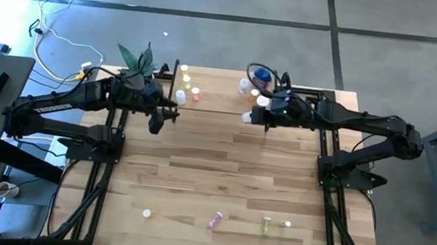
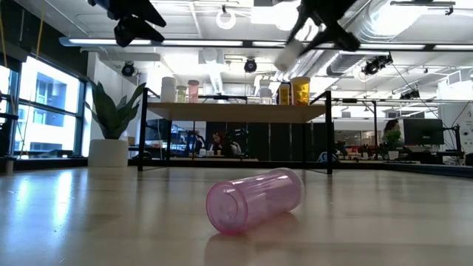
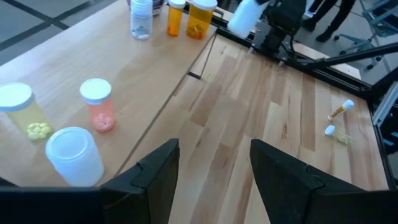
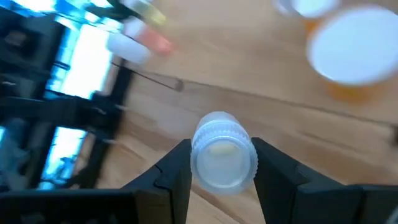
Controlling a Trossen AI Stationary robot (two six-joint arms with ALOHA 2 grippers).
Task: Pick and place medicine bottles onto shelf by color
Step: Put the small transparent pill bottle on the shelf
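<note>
The shelf (image 1: 228,103) is a light-wood board on black legs at the table's far edge. Several bottles stand on it: yellow (image 3: 23,117), salmon (image 3: 98,107) and white (image 3: 73,155) on its left, clear (image 3: 142,17) and orange (image 3: 200,17) on its right. My left gripper (image 3: 214,180) is open and hovers over the shelf's near-left edge (image 1: 159,118). My right gripper (image 4: 222,177) is raised in front of the shelf's right part (image 1: 261,117), shut on a white bottle (image 4: 222,155). A pink bottle (image 2: 255,199) lies on its side near the table's near edge. My right gripper pinches the white bottle between its two fingers, at the ribbed cap (image 4: 224,134) as the wrist view shows it. The bottle is lifted clear and tilted above shelf height (image 2: 290,53), and it sticks out toward the table's left (image 1: 247,117).
Along the near edge lie a small white bottle (image 1: 146,212), the pink one (image 1: 215,219), a yellow-green one (image 1: 266,224) and an orange-yellow one with a white cap (image 1: 287,223). A potted plant (image 1: 137,62) stands at the shelf's left end. A blue bottle (image 1: 263,76) stands far right on the shelf.
</note>
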